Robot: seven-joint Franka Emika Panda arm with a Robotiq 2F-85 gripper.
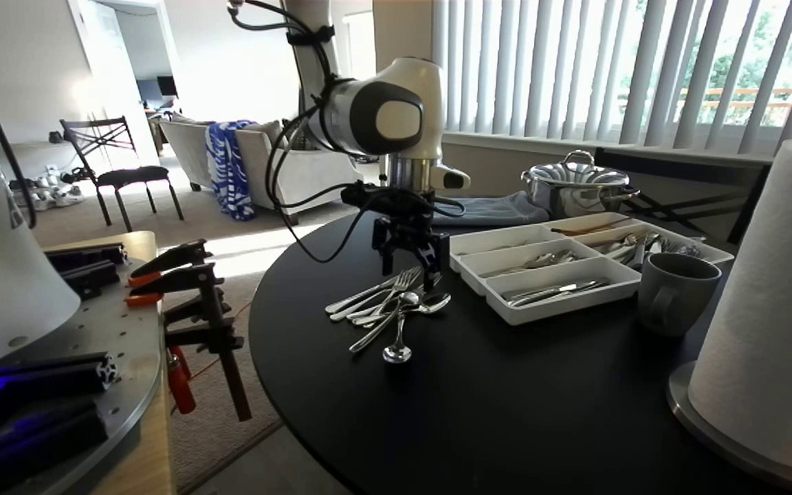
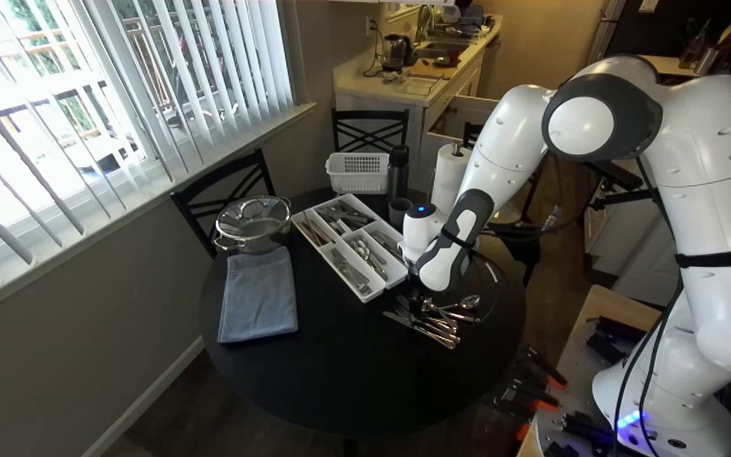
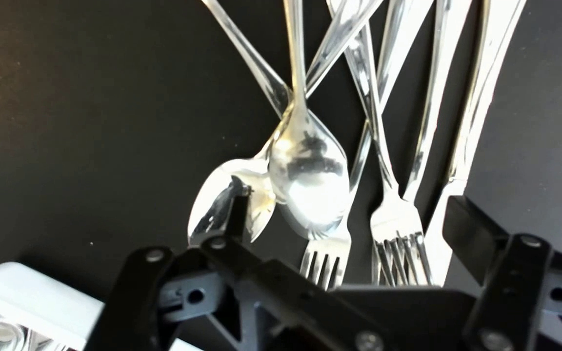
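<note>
In an exterior view, my gripper (image 1: 410, 269) hangs right over the loose cutlery (image 1: 406, 298) heaped on the black table (image 1: 506, 412). The white tray (image 1: 561, 306), with more flatware in its compartments, stands just beside the heap, so its raised wall is my nearest obstacle. A grey mug (image 1: 678, 295) and a paper-towel roll (image 1: 767, 309) stand past it; a folded cloth (image 1: 492, 208) and a lidded pot (image 1: 578, 196) are beyond.

Again in an exterior view, a dark flask (image 2: 397, 171) and a white basket (image 2: 358, 172) stand near the mug, and my arm (image 2: 505, 139) hides much of my gripper.

In the wrist view, my fingers (image 3: 471, 234) are spread wide, gripping nothing: spoons (image 3: 310, 170) cross between them, with forks (image 3: 393, 217) and a knife (image 3: 470, 131) alongside. One finger overlaps a spoon's bowl; whether it touches, I cannot tell.
</note>
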